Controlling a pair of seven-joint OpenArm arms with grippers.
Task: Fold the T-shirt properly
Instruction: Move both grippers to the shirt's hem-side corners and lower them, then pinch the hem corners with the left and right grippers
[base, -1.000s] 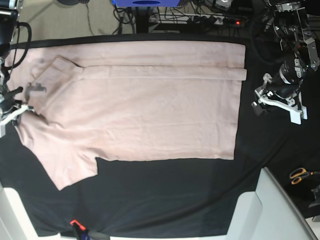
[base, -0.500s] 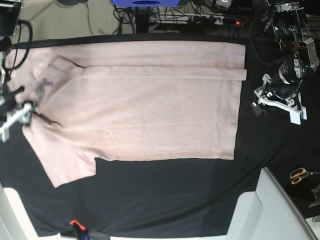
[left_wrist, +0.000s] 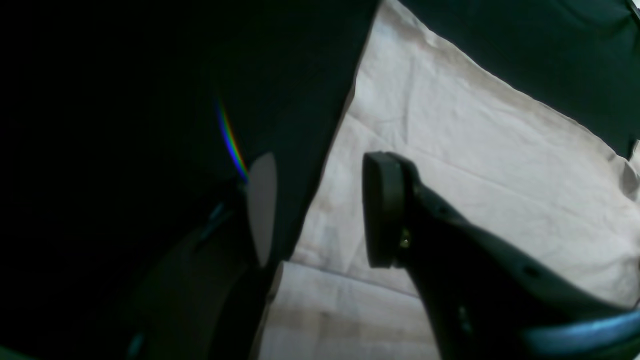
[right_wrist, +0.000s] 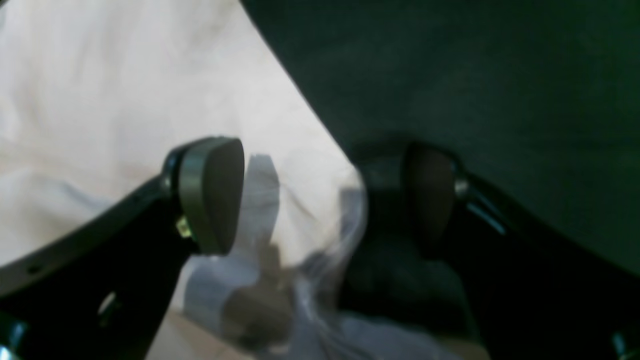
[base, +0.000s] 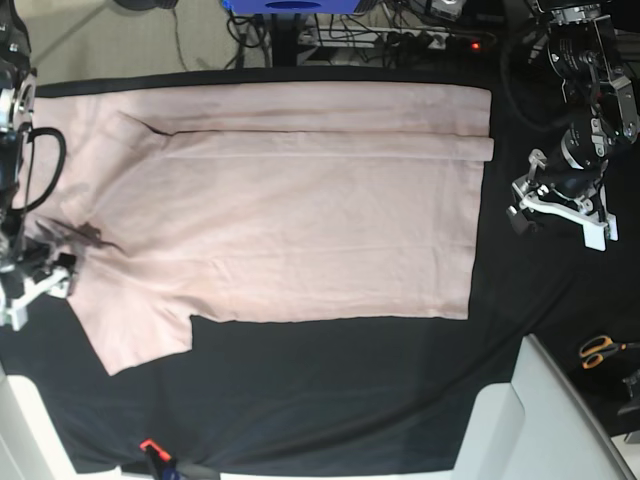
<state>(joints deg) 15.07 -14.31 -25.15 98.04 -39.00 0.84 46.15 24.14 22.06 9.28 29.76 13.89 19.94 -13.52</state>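
The pale pink T-shirt (base: 300, 220) lies spread flat on the black cloth (base: 330, 400), with a long strip folded over along its far edge. At the shirt's left edge, beside the near sleeve, my right gripper (base: 40, 283) is open. In the right wrist view its jaws (right_wrist: 320, 197) stand wide over the blurred shirt edge (right_wrist: 125, 75), holding nothing. My left gripper (base: 545, 205) hangs over the black cloth just right of the hem. The left wrist view shows it (left_wrist: 322, 210) open and empty, with the shirt (left_wrist: 475, 165) below.
Orange-handled scissors (base: 600, 350) lie off the cloth at the right. A white surface (base: 540, 420) cuts across the near right corner. Cables and a power strip (base: 400, 40) run behind the table. A small red-tipped object (base: 150, 447) sits at the front edge.
My right gripper opened, let go of the shirt's left edge and drew toward the near side. The released cloth still lies rumpled. The left arm barely moved.
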